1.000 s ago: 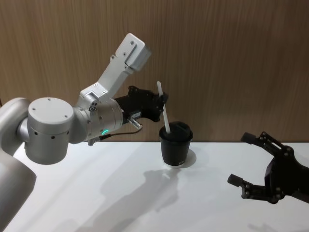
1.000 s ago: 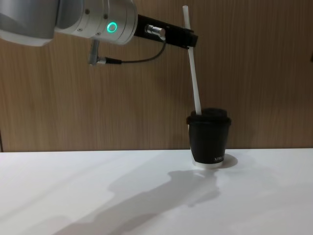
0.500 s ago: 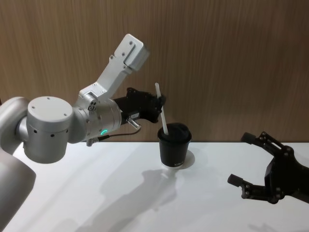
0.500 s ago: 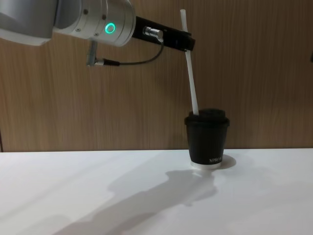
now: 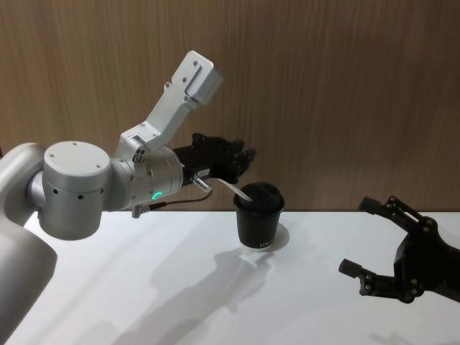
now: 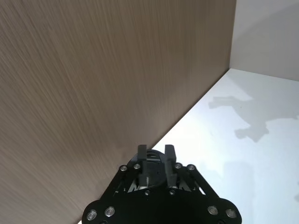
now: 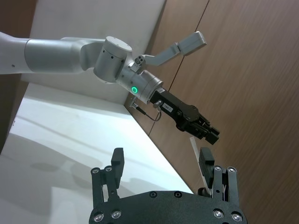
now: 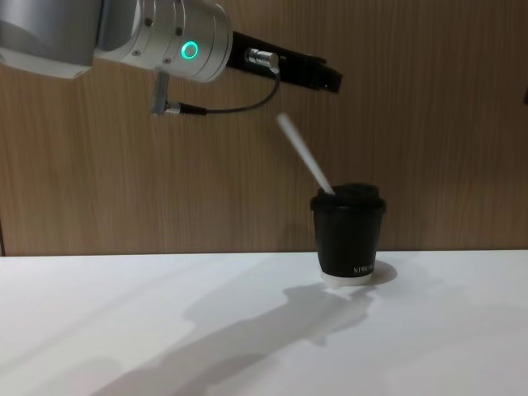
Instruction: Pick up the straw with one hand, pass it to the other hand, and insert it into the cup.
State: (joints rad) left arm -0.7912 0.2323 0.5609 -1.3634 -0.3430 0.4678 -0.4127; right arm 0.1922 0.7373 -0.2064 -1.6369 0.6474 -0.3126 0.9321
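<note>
The black cup (image 5: 259, 223) (image 8: 349, 239) stands upright on the white table by the wooden wall. The white straw (image 5: 233, 189) (image 8: 304, 154) meets the lid at its left edge with its lower end and leans steeply to the left, blurred and held by nothing. I cannot tell whether its end is inside the lid. My left gripper (image 5: 244, 159) (image 8: 330, 80) (image 6: 156, 150) hovers above and left of the cup, open and clear of the straw. My right gripper (image 5: 357, 237) (image 7: 161, 161) rests open and empty at the table's right, well away from the cup.
The wooden wall (image 5: 345, 86) rises directly behind the cup. A dark cable (image 8: 223, 106) hangs under the left wrist with its green ring (image 8: 190, 50). White table surface (image 5: 180, 287) stretches in front of and left of the cup.
My left gripper has opened and let go of the straw. The straw, near upright before, has tipped over to the left on the cup's lid. The right arm has not moved.
</note>
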